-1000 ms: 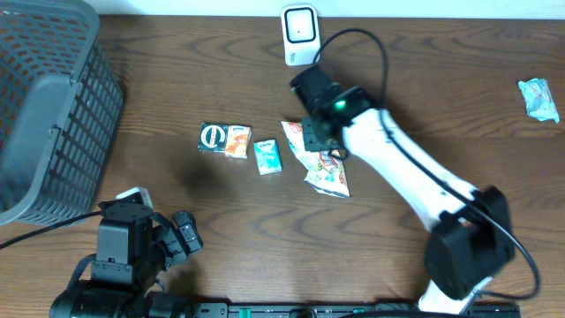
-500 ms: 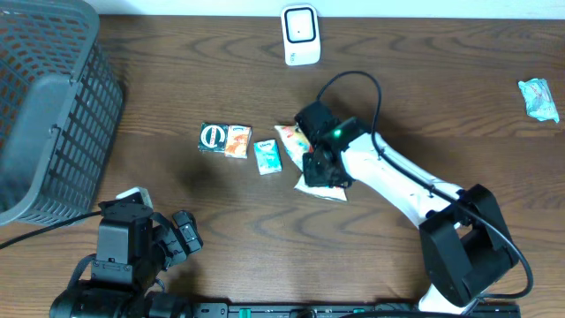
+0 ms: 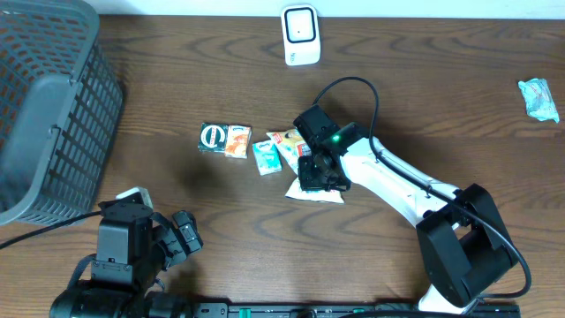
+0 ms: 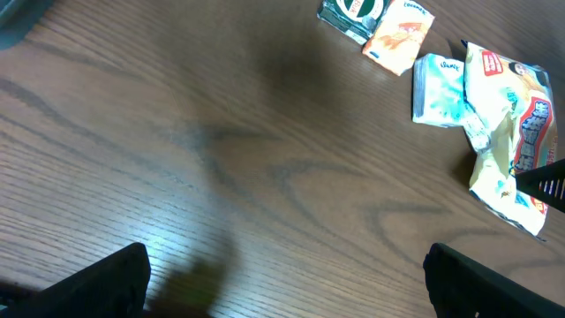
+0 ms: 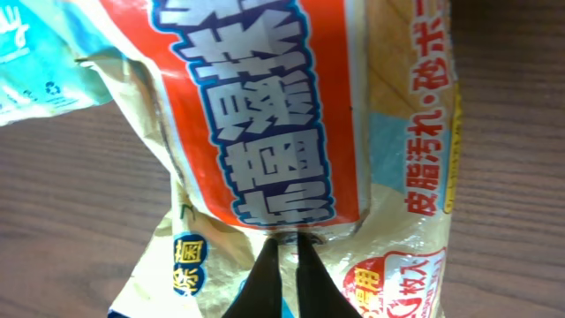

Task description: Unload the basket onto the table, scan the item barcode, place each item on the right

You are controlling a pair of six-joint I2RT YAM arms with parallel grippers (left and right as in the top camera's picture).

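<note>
Wipes packet [image 5: 291,115] — crumpled, red-banded — sits pinched in the right gripper [image 5: 285,249], jaws closed tight on its film; a teal pack [image 3: 264,156] lies just beside it.

Grey basket [image 3: 95,108] far left — crumpled teal wrapper [image 3: 538,97] (far right).

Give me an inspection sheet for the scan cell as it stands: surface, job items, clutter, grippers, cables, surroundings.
Surface: brown wood-grain table.
Job's things: wipes packet crumpled mid-table; white scanner at the far edge, apart from it.
Clutter: green pack, orange pack and teal pack in a row left of the packet; teal wrapper far right; grey basket at left.
Grippers: right gripper shut on the packet's film; left gripper open over bare wood.
Cables: black cable loops above the right arm.
Surroundings: nothing seen.
</note>
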